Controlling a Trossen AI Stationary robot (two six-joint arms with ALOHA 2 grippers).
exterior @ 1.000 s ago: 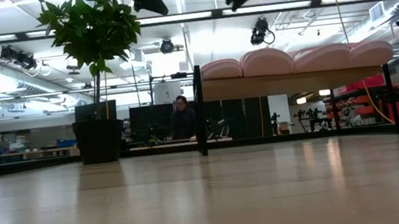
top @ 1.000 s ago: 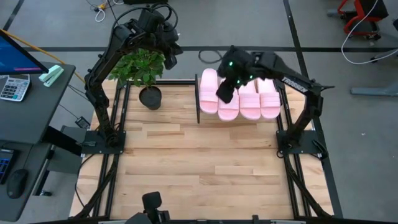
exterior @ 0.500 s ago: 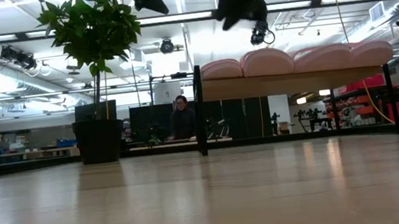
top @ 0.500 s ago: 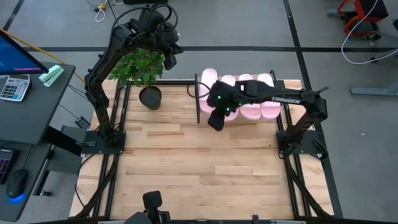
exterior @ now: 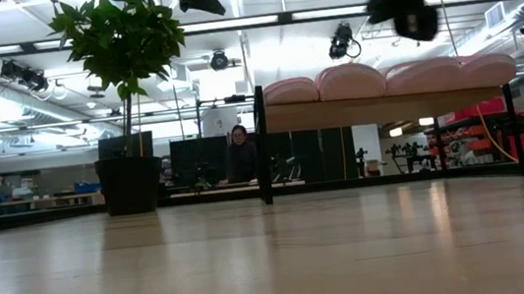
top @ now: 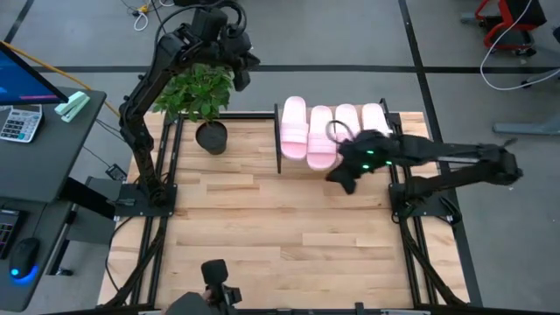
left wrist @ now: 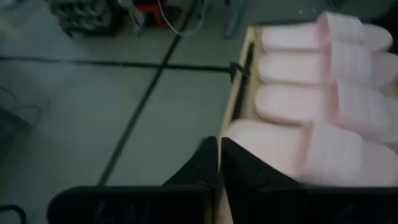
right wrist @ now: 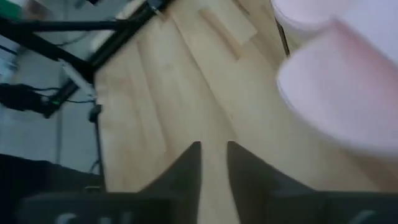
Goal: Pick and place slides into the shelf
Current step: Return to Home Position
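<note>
Right gripper (top: 341, 180) is off the rack! Fingers (right wrist: 189, 163) a little apart, nothing between them. 1 second ago it hung directly over the slides (top: 320, 131); half a second ago it dipped off their near edge. Now it sits over bare table (top: 262, 227), with its arm folding low toward its own base.

Just beyond the gripper, all 4 slides lie side by side across the shelf (exterior: 386, 106), straps lined up, nothing shifted as it pulled clear. No slide lies on the table below it or to either side, so the placing looks complete and this reads as the run home.

Far across from it, the left gripper (left wrist: 219, 155) hangs high over the potted plant (top: 203, 96), fingers pressed together, shifted slightly over the last second.
</note>
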